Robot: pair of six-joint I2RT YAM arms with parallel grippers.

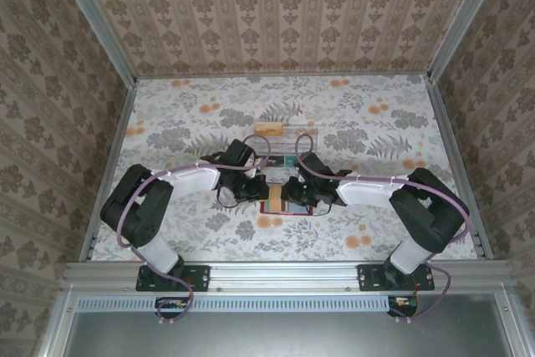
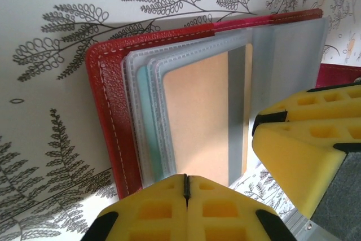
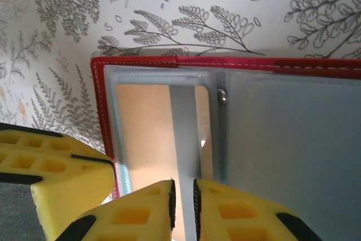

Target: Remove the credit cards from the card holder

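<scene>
Top external: the left arm (image 1: 180, 180) and right arm (image 1: 372, 190) fold inward until their wrists meet over the card holder (image 1: 290, 211), which lies open just toward 6 o'clock from the middle of the table (image 1: 201, 114). The tan card (image 1: 274, 198) shows between the wrists. A clear tray (image 1: 288, 146) and a wooden block (image 1: 269, 128) sit at 12 o'clock from it. The cloth is printed with leaves and orange flowers. Damask wallpaper panels (image 1: 284, 14) in aluminium rails close three sides.

Left wrist: the left gripper (image 2: 186, 196), at 6 o'clock, has its pads pressed flush at the near edge of the clear sleeves. It probably pins the holder down, but what lies between the pads is hidden. The red cover fans toward 12 o'clock.

Right wrist: the right gripper (image 3: 183, 207), at 6 o'clock, is narrowed to a slit, and the card's grey stripe runs into it. It appears to straddle the tan card's near edge, ready to draw it toward 6 o'clock. Most of the card is still sleeved.
</scene>
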